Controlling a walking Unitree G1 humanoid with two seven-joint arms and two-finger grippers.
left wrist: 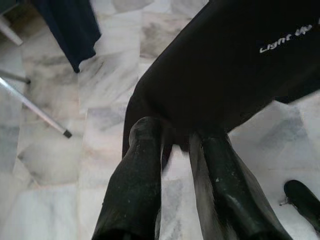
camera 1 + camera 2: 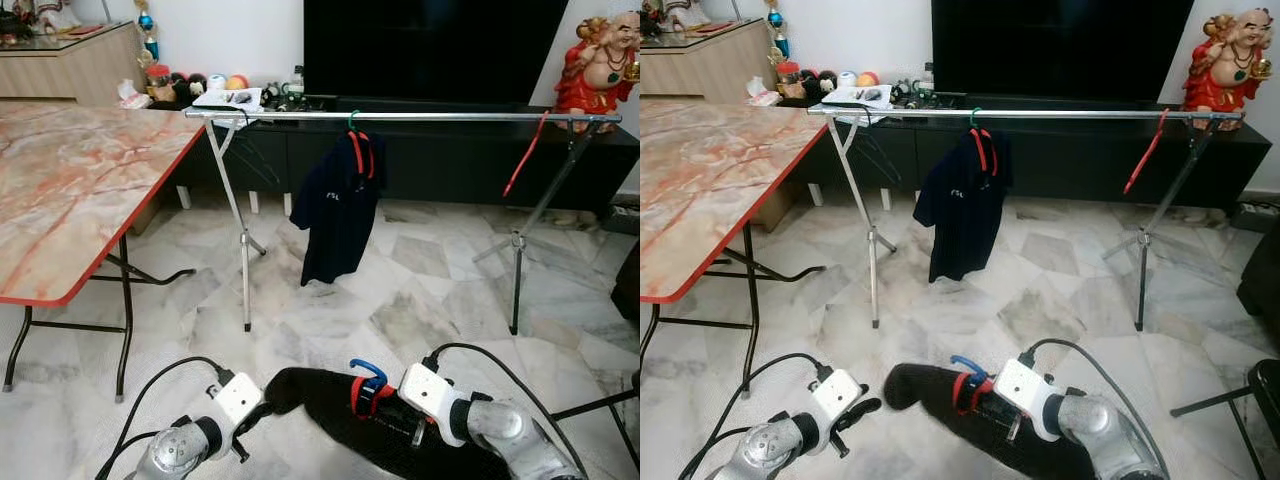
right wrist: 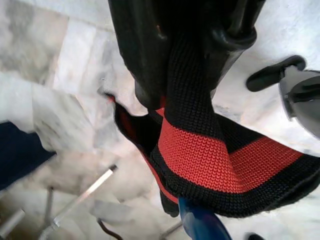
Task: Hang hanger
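A black shirt with a red-and-black knit collar hangs low over the floor between my two arms. A blue hanger hook sticks up from the collar. My right gripper is shut on that collar, just beside the hook. My left gripper is at the shirt's left end; its fingers are narrowly open with the cloth edge at their tips. Ahead stands a metal clothes rack carrying a navy shirt on a hanger and a bare red hanger.
A marble-top folding table with a red edge stands at the left. Behind the rack are a dark TV cabinet and a red statue. A black stand leg juts in at lower right. Marble floor lies between me and the rack.
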